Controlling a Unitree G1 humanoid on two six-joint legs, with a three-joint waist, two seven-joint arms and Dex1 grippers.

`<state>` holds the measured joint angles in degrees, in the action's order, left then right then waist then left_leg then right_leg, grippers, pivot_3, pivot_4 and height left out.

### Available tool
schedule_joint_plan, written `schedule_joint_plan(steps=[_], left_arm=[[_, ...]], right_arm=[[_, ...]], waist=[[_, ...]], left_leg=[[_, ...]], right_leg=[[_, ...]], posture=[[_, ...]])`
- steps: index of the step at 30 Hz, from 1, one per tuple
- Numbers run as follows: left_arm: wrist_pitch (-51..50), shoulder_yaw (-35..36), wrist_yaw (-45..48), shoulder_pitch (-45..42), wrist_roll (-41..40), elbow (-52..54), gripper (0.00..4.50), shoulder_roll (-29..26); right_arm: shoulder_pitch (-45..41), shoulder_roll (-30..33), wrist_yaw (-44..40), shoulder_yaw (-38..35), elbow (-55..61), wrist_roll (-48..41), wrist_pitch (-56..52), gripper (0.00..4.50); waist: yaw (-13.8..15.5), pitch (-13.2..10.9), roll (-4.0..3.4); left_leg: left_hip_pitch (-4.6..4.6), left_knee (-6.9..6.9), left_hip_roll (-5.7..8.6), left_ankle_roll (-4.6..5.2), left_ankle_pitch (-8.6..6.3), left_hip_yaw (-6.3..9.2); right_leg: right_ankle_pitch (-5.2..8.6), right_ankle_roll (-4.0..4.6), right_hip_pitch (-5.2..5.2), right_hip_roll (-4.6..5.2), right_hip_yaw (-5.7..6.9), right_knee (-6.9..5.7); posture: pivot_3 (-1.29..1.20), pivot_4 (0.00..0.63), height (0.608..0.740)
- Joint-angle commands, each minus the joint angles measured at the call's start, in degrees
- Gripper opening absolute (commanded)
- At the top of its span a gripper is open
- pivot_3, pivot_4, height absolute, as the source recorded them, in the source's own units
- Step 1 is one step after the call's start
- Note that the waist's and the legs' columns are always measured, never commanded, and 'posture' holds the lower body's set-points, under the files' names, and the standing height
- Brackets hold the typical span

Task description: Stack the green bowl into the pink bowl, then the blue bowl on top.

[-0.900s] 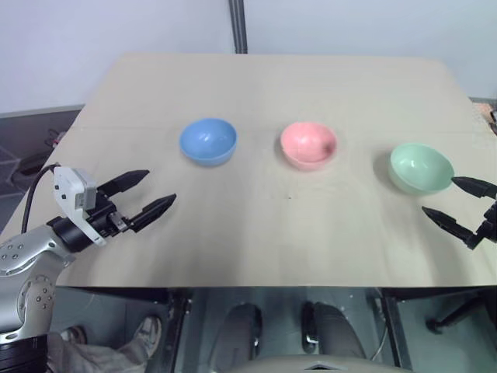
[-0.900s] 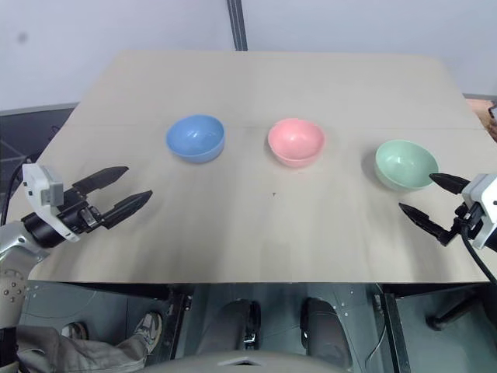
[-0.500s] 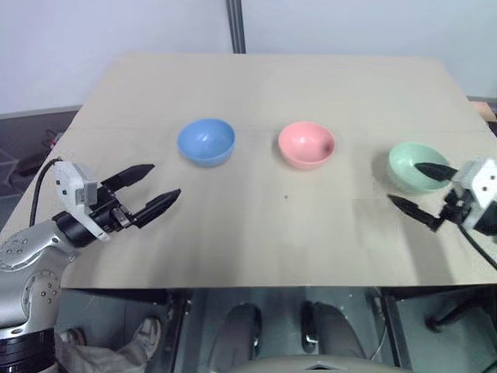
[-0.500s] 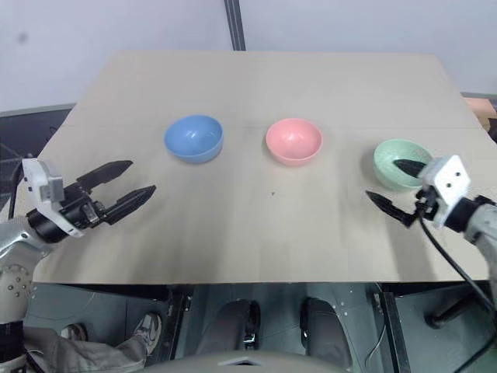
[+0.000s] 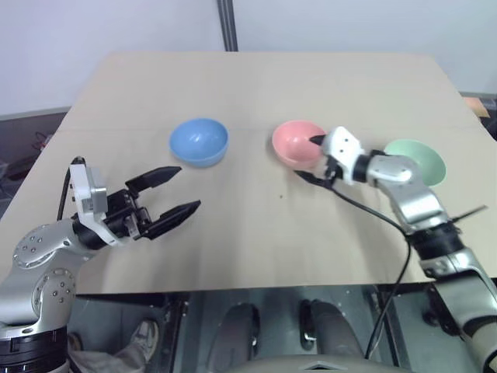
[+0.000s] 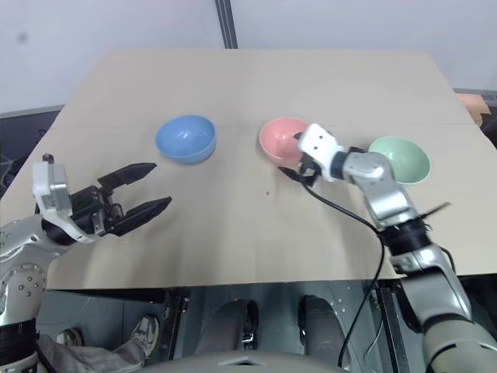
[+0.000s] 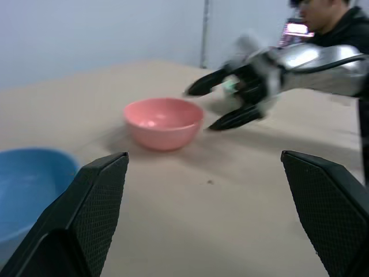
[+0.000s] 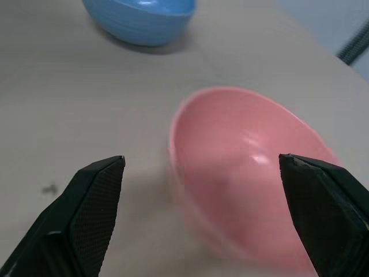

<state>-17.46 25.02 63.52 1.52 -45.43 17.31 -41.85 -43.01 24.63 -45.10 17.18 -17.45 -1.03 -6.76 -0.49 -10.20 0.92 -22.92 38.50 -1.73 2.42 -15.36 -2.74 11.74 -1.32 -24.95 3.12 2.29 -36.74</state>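
1. Across the middle of the desk [image 5: 256, 241] the three bowls stand in one row, each upright and apart from the others: the blue bowl [image 5: 199, 141] toward my left, the pink bowl [image 5: 298, 143] in the centre, the green bowl [image 5: 418, 160] toward my right.
2. My right pincer [image 5: 314, 157] sits at the pink bowl's right-hand rim, its two fingers spread as wide as they go, one over the rim and one lower, beside the outer wall. It has hold of nothing, and I cannot tell whether a finger touches the bowl.
3. My right forearm crosses in front of the green bowl and covers part of its near side; the bowl's far rim shows behind it.
4. My left pincer [image 5: 172, 193] hangs over the near left part of the desk, fingers wide apart and empty, pointing toward the centre. It is well apart from the blue bowl.
5. Bare desk lies between the blue and pink bowls, and a broad bare strip runs along the whole near edge in front of the row.
6. Behind the bowls the desk is bare up to its far edge.
7. The green bowl stands nearest a side edge, the right one, with bare surface between them.
8. A person [image 7: 328, 20] shows beyond the desk in my left wrist view.
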Motion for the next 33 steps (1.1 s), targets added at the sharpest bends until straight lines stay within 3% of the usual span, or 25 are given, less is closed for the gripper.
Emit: schedule_joint_plan(steps=[1,3,10,16,21,26,30,33], left_arm=[[-0.4,2.8,-0.4,0.5,-2.8,2.7,4.50,-0.2],[-0.6,3.6,-0.7,1.1,-3.6,3.2,4.50,-0.1],[-0.1,4.1,-1.6,2.9,-3.3,4.3,4.50,0.6],[0.5,3.0,-2.1,2.2,-2.0,3.1,4.50,1.4],[1.5,1.7,-2.0,0.4,-0.4,0.4,4.50,1.8],[2.1,0.1,-2.2,-2.0,0.9,-1.3,4.50,2.5],[1.9,-0.2,-2.1,-2.8,0.9,-1.8,4.50,2.5],[1.8,-0.3,-1.8,-3.0,0.9,-2.3,4.50,2.3]], right_arm=[[-3.2,-0.7,-0.5,0.6,-8.1,3.1,5.9,3.97],[-4.6,-1.2,-0.3,0.6,-11.4,4.1,8.0,3.32],[-6.6,-1.7,-1.1,0.1,-13.8,5.8,11.8,0.07],[-3.5,-1.1,-5.4,-0.2,-0.2,3.0,8.4,0.07],[6.5,3.7,-14.2,5.0,22.6,0.7,-2.8,0.07],[9.8,3.9,-13.0,10.0,26.1,5.7,-13.9,0.07],[8.8,3.6,-11.2,9.1,27.6,7.1,-17.9,1.57],[8.1,3.9,-8.2,5.5,32.2,7.5,-20.7,3.02]], waist=[[0.1,0.0,0.00],[0.0,0.0,0.01],[-0.3,0.0,0.00],[-0.3,0.0,-0.01],[0.2,0.0,0.01],[-0.1,0.0,0.02],[-0.2,0.1,0.13],[-0.1,0.1,0.12]], left_leg=[[-0.01,0.00,0.00,0.00,0.00,-0.01],[-0.04,0.00,0.03,-0.02,0.01,-0.04],[0.00,-0.01,-0.02,-0.03,0.01,-0.12],[0.05,0.00,-0.14,-0.03,0.02,-0.12],[0.01,0.00,-0.14,-0.04,0.01,-0.06],[0.02,0.06,-0.09,-0.03,0.01,-0.13],[0.13,0.15,-0.21,-0.08,0.04,-0.11],[0.10,0.16,-0.32,-0.13,0.07,-0.11]], right_leg=[[0.00,0.00,0.00,0.02,0.00,0.01],[-0.01,-0.01,0.00,0.05,-0.04,0.04],[-0.01,-0.01,-0.06,0.00,-0.12,-0.02],[-0.02,0.00,-0.09,-0.09,-0.12,-0.11],[-0.02,0.01,-0.06,-0.05,-0.03,-0.07],[-0.01,0.02,-0.06,-0.02,-0.07,-0.07],[-0.06,0.22,-0.01,-0.17,-0.04,-0.13],[-0.09,0.29,-0.05,-0.29,-0.04,-0.14]], posture=[[0.00,0.150,0.740],[0.00,0.150,0.740],[0.00,0.150,0.740],[0.00,0.150,0.740],[0.00,0.150,0.740],[0.00,0.150,0.740],[0.00,0.150,0.740],[0.00,0.150,0.740]])
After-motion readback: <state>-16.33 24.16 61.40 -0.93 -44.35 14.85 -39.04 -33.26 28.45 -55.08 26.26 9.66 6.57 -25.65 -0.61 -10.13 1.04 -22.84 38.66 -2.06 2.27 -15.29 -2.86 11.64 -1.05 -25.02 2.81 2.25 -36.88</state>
